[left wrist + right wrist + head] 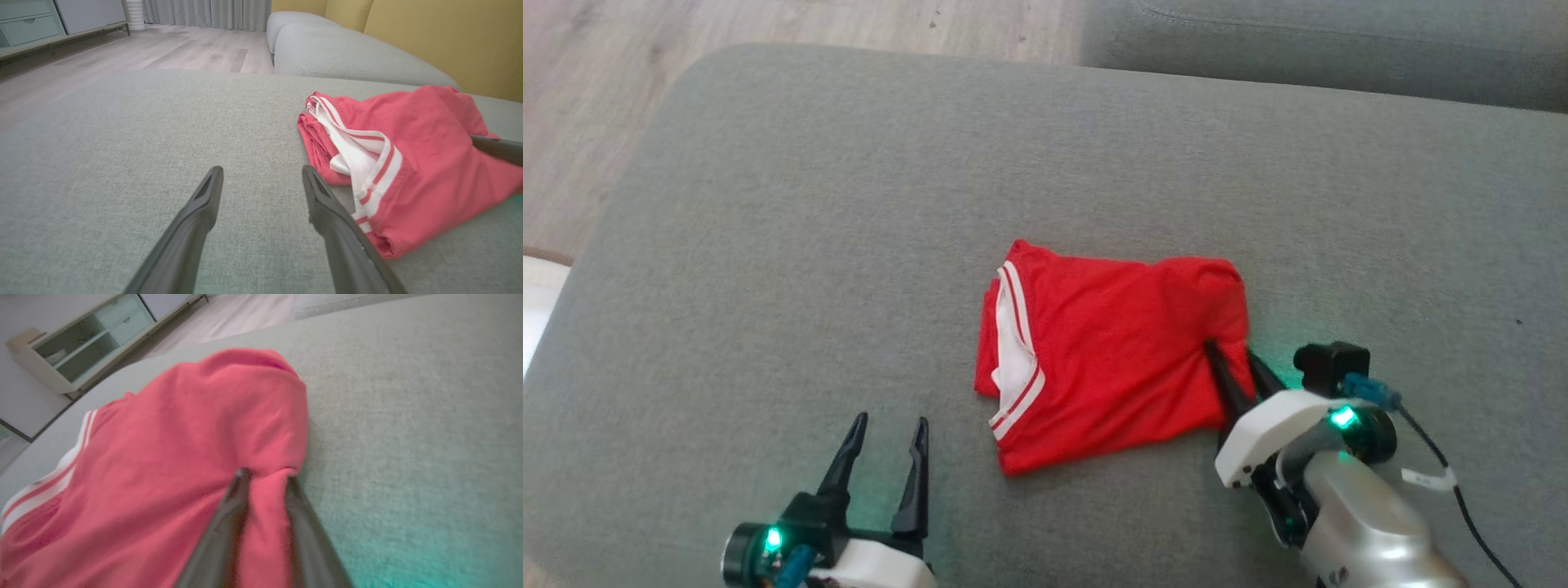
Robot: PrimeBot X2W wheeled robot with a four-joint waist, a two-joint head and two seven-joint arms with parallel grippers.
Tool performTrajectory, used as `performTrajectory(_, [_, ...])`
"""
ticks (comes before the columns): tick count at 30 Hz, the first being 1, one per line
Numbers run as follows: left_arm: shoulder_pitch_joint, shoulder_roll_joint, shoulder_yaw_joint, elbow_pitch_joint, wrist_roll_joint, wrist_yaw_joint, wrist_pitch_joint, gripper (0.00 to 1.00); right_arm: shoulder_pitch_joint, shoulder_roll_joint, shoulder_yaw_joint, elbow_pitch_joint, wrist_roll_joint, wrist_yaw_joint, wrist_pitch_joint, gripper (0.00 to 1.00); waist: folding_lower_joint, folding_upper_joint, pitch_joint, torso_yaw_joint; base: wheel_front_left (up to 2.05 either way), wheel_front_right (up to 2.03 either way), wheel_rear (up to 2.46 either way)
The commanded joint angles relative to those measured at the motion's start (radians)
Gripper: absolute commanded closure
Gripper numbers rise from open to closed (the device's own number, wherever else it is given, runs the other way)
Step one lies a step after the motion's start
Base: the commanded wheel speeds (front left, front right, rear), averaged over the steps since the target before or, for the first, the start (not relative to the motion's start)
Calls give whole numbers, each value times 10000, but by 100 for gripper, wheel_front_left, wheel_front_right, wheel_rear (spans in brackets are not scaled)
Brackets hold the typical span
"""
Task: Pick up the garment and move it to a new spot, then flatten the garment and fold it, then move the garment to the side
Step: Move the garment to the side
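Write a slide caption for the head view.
Right gripper pinches the folded red garment on a grey cushion; left gripper rests open nearby.

garment (1111, 359): matt red knit cloth | sofa cushion (849, 245): coarse grey woven fabric | floor (588, 82): pale wood

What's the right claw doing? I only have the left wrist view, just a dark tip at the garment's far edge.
Observer: In the right wrist view the right claw straddles a fold at the edge of the red garment. Cloth sits between its fingers, can't tell if clamped.
Operator: Left claw touching the garment? Its finger overlaps it here.
Observer: No. In the head view the left claw is open over the grey cushion, apart from the garment's near-left corner.
Operator: Shape from above?
Observer: Rough folded rectangle, white-striped trim on its left side.
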Motion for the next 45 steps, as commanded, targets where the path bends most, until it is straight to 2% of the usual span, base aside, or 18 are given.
performTrajectory(1, [-336, 24, 428, -281, -1, 3, -67, 0, -263, 60, 174, -53, 88, -9, -90, 100, -1, 0, -10, -155, 0, 0, 0])
performTrajectory(5, [-340, 24, 552, -343, 68, -72, -67, 0, -253, 60, -343, -234, -109, -9, -105, 100, -1, 0, -116, -874, 0, 0, 0])
performTrajectory(9, [-434, 24, 568, -422, 66, -109, -67, 0, 19, 60, -652, -465, -478, -9, -108, 100, -1, 0, -221, -2155, 0, 0, 0])
performTrajectory(15, [-777, 24, 394, -547, -84, -157, -67, 0, 354, 60, -591, -773, -640, -9, -109, 100, -1, 0, -201, -4238, 0, 0, 0])
performTrajectory(19, [-988, 24, 191, -607, -155, -143, -67, 0, 604, 60, -486, -866, -708, -9, -109, 100, -1, 0, -164, -5256, 0, 0, 0])
performTrajectory(22, [-1045, 24, 99, -605, -183, -122, -67, 0, 699, 60, -542, -954, -790, -9, -109, 100, -1, 0, -131, -5771, 0, 0, 0])
performTrajectory(26, [-1058, 24, 34, -398, -297, -51, -67, 0, 588, 60, -262, -1076, -801, -9, -110, 100, -1, 0, 8, -6056, 0, 0, 0])
performTrajectory(31, [-1115, 24, 5, -206, -239, -78, -67, 0, -424, -182, -268, -1068, -1239, -9, -110, 100, -1, 0, 205, -6015, 0, 0, 0])
performTrajectory(37, [-1236, 24, 59, -109, -29, -164, -67, 0, -2188, -1269, -1206, -720, -2033, -9, -110, 100, -1, 0, 502, -5572, 0, 0, 0])
performTrajectory(42, [-1321, 24, 171, -60, 156, -198, -67, 0, -3404, -2539, -2290, 344, -3363, -9, -110, 100, -1, 0, 654, -5069, 0, 0, 0])
performTrajectory(43, [-1321, 24, 171, -60, 156, -198, -67, 0, -3404, -2539, -2290, 344, -3363, -9, -110, 100, -1, 0, 654, -5069, 0, 0, 0])
performTrajectory(44, [-1321, 24, 208, -62, 175, -192, -67, 0, -3579, -2779, -2588, 647, -3692, -9, -110, 83, -1, 0, 661, -4987, 0, 0, 0])
performTrajectory(45, [-1318, 24, 244, -71, 197, -181, -67, 0, -3730, -2979, -2950, 926, -3980, -9, -110, 5, -1, 0, 661, -4910, 0, 0, 0])
